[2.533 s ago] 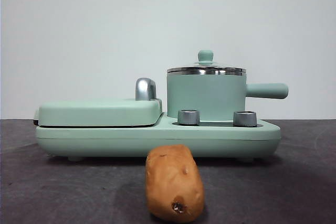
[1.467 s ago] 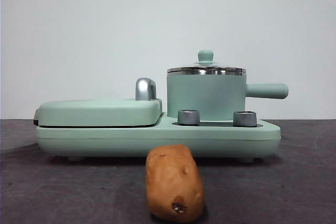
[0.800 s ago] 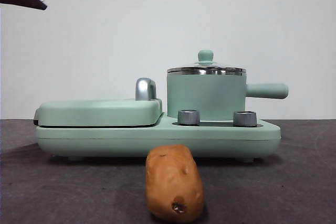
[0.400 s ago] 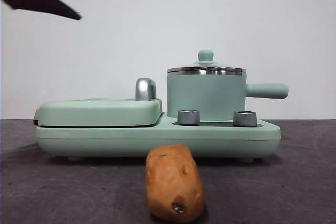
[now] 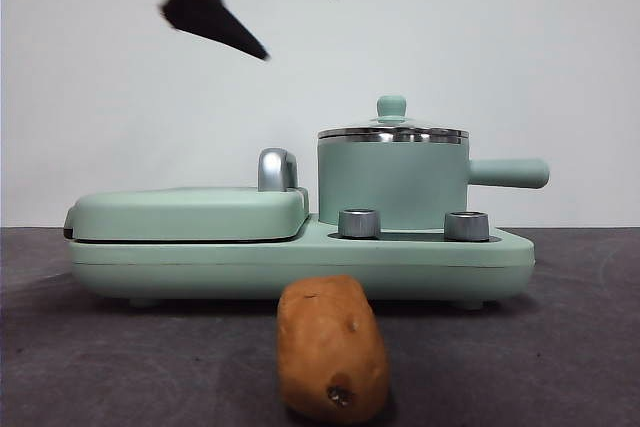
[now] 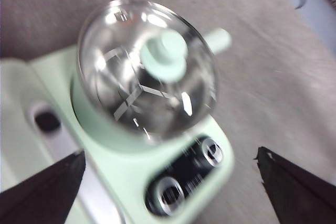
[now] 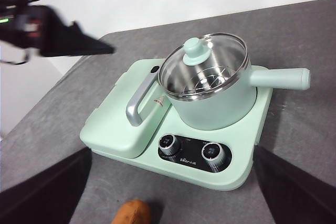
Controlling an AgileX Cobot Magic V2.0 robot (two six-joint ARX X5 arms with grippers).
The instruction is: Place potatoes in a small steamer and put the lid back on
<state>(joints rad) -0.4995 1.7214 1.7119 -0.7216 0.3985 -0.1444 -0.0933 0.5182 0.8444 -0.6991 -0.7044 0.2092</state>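
Observation:
The orange-brown potato [image 5: 332, 347] lies on the dark table in front of the cooker; its end shows in the right wrist view [image 7: 131, 212]. The mint-green small steamer [image 5: 392, 187] [image 7: 210, 109] stands on the cooker's right side, handle pointing right. The glass lid [image 5: 392, 133] [image 7: 206, 69] [image 6: 131, 77] with its green knob sits on it. My left gripper [image 5: 300, 25] [image 6: 169, 155] is open, high in the air above and left of the lid, and blurred. My right gripper [image 7: 172, 153] is open, high above the table's front, holding nothing.
The steamer stands on a mint-green cooker base [image 5: 300, 262] with two steel dials [image 5: 359, 223] at its front. A flat closed griddle [image 5: 190, 212] with a steel handle [image 5: 277, 169] fills its left half. A white wall is behind.
My left gripper has come in from the top left corner of the front view and moved right, toward the space above the steamer. The potato, steamer and lid have not moved.

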